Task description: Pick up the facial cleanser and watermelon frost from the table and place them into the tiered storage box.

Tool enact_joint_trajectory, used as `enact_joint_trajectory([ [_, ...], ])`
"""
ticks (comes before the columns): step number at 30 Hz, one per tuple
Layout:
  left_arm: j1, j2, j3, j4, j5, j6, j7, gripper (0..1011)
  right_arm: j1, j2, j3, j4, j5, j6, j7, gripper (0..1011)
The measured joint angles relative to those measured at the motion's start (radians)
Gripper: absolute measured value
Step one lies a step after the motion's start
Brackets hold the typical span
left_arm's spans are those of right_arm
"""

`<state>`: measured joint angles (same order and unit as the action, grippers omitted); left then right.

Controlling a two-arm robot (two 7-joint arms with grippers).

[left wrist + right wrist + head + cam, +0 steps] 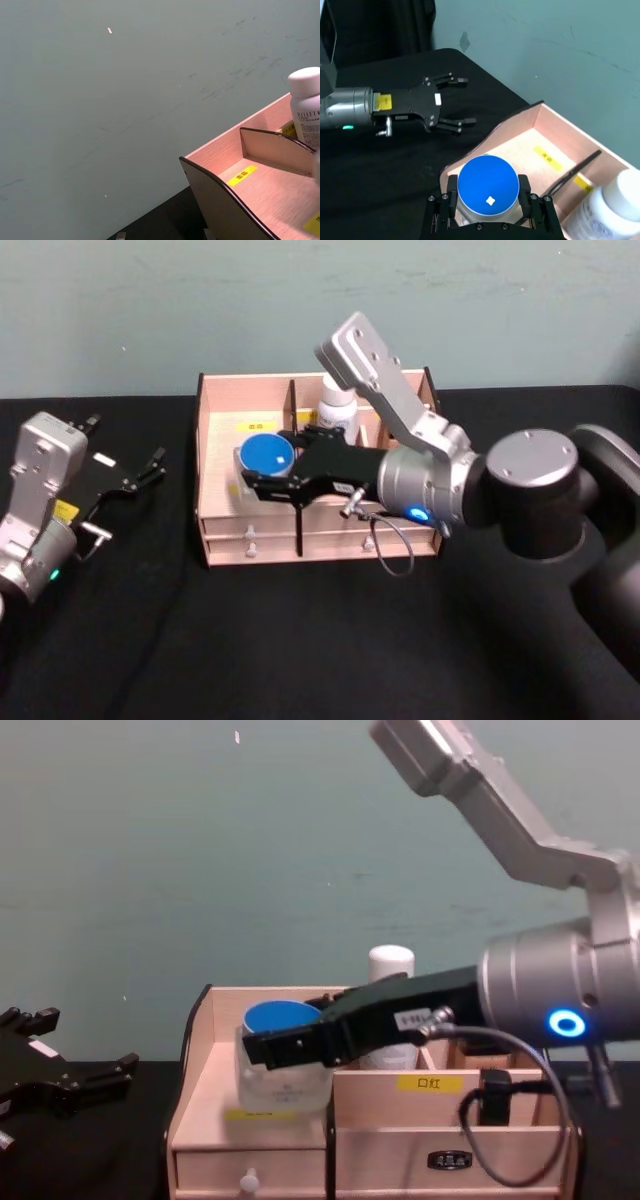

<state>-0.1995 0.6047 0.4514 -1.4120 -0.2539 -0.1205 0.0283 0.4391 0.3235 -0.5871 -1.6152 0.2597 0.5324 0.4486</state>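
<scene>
Black tabletop (pixel 300 640) under everything; pale pink tiered storage box (pixel 225 530) upon it, white-knobbed drawer (pixel 248 1181) at its front left; right gripper (pixel 262 483) reaching over the box from the right, clamped around a blue-lidded jar (pixel 488 185) over the box's left compartment, one finger either side of the lid; jar (pixel 281 1060) seen from the side just over that compartment's floor; white bottle (pixel 337 405) upright in a rear compartment of the box, behind the gripper; left gripper (pixel 125 480) left of the box, well apart from it, fingers spread and empty; teal wall (pixel 150 310) behind the box.
</scene>
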Motion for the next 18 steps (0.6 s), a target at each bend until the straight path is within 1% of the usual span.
enact_joint_trajectory([
  [2,0.000,0.000,0.000,0.000,0.000,0.000,0.000,1001,0.022,-0.013,-0.003,0.025,0.001,0.005,0.002,718],
  [6,0.000,0.000,0.000,0.000,0.000,0.000,0.000,1001,0.048,-0.027,-0.008,0.054,0.001,0.011,0.003,718],
  [10,0.000,0.000,0.000,0.000,0.000,0.000,0.000,1001,0.086,-0.049,-0.019,0.104,0.001,0.021,0.004,718],
  [18,0.000,0.000,0.000,0.000,0.000,0.000,0.000,1001,0.119,-0.075,-0.037,0.158,-0.009,0.023,0.003,718],
])
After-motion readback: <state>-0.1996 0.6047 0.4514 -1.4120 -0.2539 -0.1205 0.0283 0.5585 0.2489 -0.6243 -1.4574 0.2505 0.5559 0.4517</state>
